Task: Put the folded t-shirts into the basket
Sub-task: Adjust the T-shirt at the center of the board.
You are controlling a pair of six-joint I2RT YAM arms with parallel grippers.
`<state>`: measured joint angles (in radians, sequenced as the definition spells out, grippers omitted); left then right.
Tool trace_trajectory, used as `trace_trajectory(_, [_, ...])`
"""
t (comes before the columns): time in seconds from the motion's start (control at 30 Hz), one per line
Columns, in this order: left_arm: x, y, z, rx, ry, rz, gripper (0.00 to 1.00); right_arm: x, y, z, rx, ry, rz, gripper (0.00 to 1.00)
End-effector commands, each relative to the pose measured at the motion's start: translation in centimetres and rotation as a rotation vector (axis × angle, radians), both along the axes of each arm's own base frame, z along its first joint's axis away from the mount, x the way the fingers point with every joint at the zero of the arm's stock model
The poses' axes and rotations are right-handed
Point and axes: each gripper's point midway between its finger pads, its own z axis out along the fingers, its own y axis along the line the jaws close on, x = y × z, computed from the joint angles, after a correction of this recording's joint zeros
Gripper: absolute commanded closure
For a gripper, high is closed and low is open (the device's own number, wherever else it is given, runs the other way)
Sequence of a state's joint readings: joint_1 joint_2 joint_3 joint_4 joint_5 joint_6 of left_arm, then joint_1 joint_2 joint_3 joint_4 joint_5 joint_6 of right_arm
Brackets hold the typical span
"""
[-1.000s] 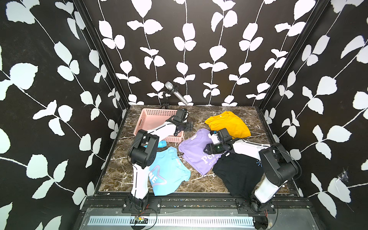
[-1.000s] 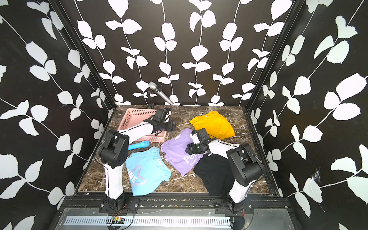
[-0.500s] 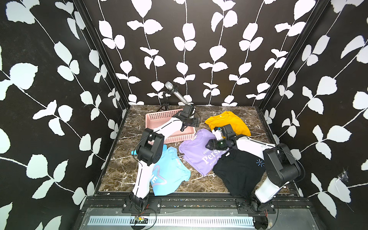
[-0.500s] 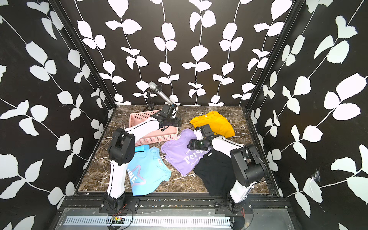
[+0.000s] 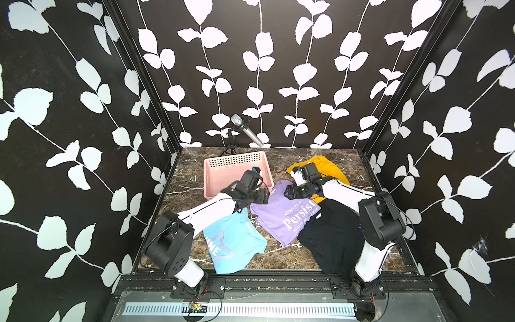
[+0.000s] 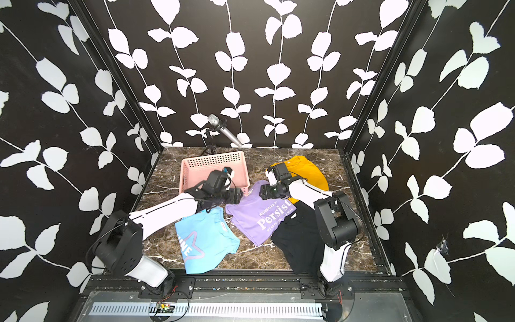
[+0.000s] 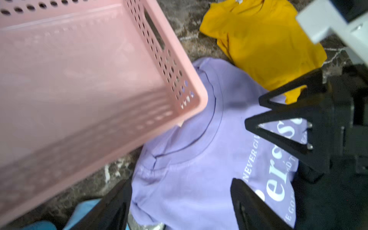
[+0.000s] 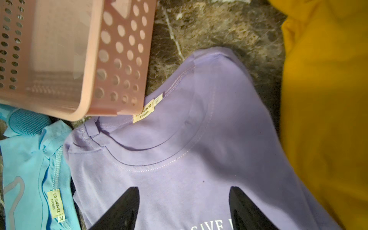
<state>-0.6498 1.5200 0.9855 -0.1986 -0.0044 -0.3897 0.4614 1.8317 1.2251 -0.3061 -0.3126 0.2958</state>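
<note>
1. Shirts are lying on the marble table (image 5: 192,178), all four of them outside the pink basket (image 5: 214,178). The basket is sitting toward the back left, in front of a microphone (image 5: 246,129) on a small tripod.
2. The lilac t-shirt (image 5: 281,217) with white "Persist" lettering is lying mid-table with its collar pointing at the basket. In the right wrist view the basket's near corner is sitting right at the collar's neck label.
3. The light blue t-shirt (image 5: 234,245) is lying at the front left, with its upper edge running under the left arm.
4. The black t-shirt (image 5: 331,239) is lying at the front right and overlapping the lilac one's printed corner.
5. The mustard t-shirt (image 5: 330,167) is lying at the back right, partly hidden by the right arm, with its near edge meeting the lilac cloth.
6. The left gripper (image 7: 183,209) is hovering over the lilac t-shirt's shoulder, close to the basket's corner. Its fingers are standing wide apart and holding nothing.
7. The right gripper (image 8: 183,211) is reaching over the lilac print from the opposite side and aiming at the collar. Its fingers are also spread and gripping nothing.
8. The two grippers are facing each other above the lilac t-shirt, near but apart. Whether either tip is brushing the fabric cannot be told.
</note>
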Motion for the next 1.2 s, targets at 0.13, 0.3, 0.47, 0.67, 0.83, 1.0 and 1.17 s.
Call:
trace_trajectory(0.13, [-3.7, -1.7, -2.7, -0.059, 0.066, 0.010, 0.21, 0.3, -1.1, -0.2, -0.129, -0.023, 0.024, 0.26])
trace_trajectory(0.3, [-4.1, -3.4, -4.9, -0.049, 0.088, 0.025, 0.23, -1.0, -1.5, -1.8, -0.135, 0.022, 0.030, 0.26])
trace_trajectory(0.47, [-4.4, -2.6, -5.9, 0.044, 0.057, 0.084, 0.25, -1.6, -2.2, -1.8, -0.153, 0.020, 0.025, 0.26])
trace_trajectory(0.67, [-5.8, -1.2, -5.6, 0.086, 0.024, 0.120, 0.24, -2.2, -2.1, -3.1, -0.142, 0.049, 0.022, 0.26])
trace_trajectory(0.83, [-6.7, 0.4, -7.2, 0.088, 0.053, 0.185, 0.25, -2.9, -2.1, -4.6, -0.132, 0.085, 0.014, 0.26])
trace_trajectory(1.0, [-6.7, -0.3, -8.4, 0.085, 0.078, 0.179, 0.29, -3.3, -2.1, -5.1, -0.120, 0.097, 0.009, 0.27])
trace_trajectory(1.17, [-6.6, -1.8, -9.8, 0.046, 0.121, 0.169, 0.39, -3.7, -2.0, -5.2, -0.106, 0.104, 0.002, 0.27])
